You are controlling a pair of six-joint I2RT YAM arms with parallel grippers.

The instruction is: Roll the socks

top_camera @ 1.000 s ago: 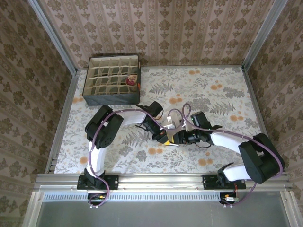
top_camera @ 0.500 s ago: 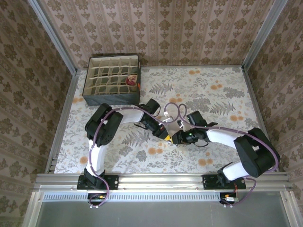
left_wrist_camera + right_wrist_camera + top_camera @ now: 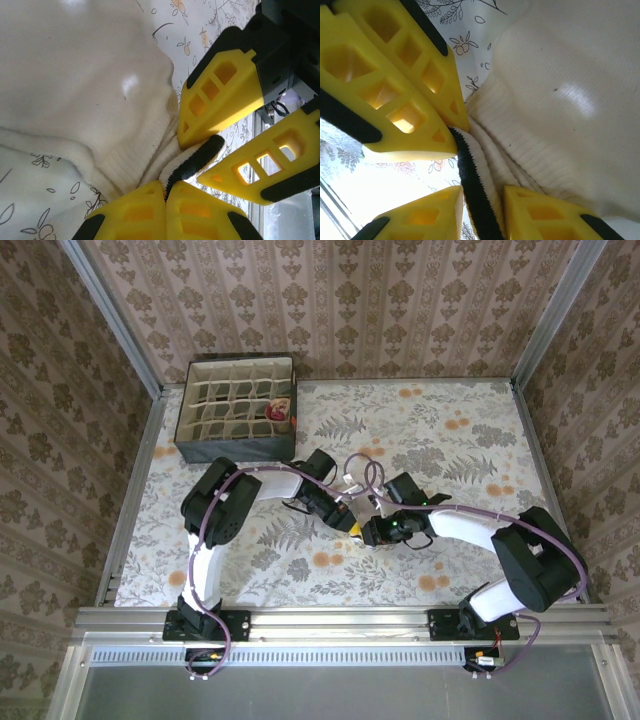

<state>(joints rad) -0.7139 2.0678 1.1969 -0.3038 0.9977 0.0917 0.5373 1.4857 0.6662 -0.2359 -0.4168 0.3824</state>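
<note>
Left claw (image 3: 166,186) has its two yellow fingers pressed tight together at the bottom of the left wrist view. They pinch the edge of the cuff (image 3: 202,152) of a soft cream knit sock (image 3: 75,75). That cuff has a black stripe along its rim.

Right claw (image 3: 194,159) is at the right side of the same view. Its two yellow fingers sit a little apart, one on each side of the striped cuff. Both fingers touch the cuff, and this claw is still closing on it.

The rest of the sock spreads out big and puffy over the upper left of that view. It lies on a table with a flowery cloth (image 3: 450,440).

In the top view, both claws meet nose to nose just below the middle of the picture.

A dark box with many little cream cells (image 3: 235,448) stands at the upper left of the table, well apart from the claws. A small red and tan bundle (image 3: 280,412) sits in one cell on the right side of the box.
</note>
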